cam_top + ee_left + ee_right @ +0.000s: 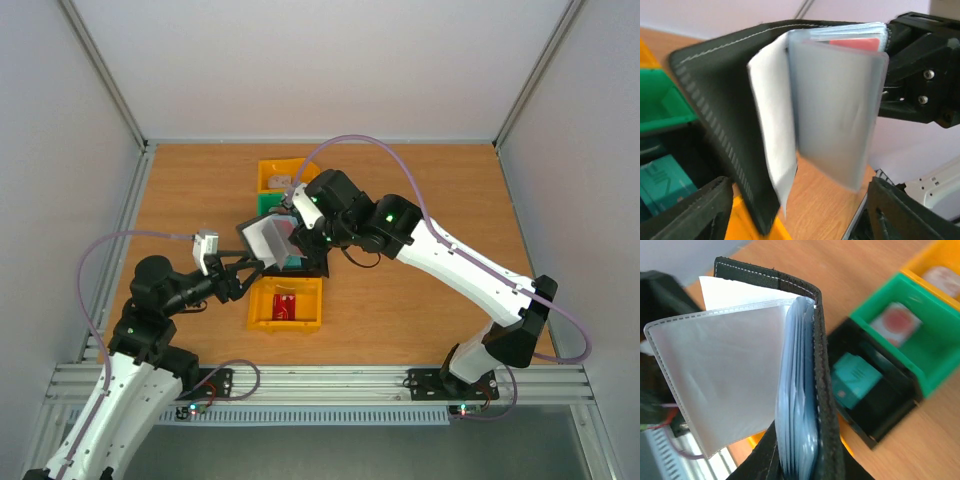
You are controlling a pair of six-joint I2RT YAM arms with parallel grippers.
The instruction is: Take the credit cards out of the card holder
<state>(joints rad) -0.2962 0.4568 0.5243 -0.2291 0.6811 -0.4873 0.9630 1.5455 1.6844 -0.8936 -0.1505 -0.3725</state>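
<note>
Right gripper [298, 218] pinches the open card holder [268, 240], lifted over the bins. Left gripper [250, 267] spread wide, just near-left of it. Red card [856, 44] sits in a pocket. Teal box [854, 377] lies in the black bin [885, 422]; its print is blurred, unreadable.

Wooden desk [420, 200] is carrying a row of bins: far yellow bin [270, 168], green bin [263, 204], black bin [895, 412], near yellow bin [258, 305], sitting close together.
</note>
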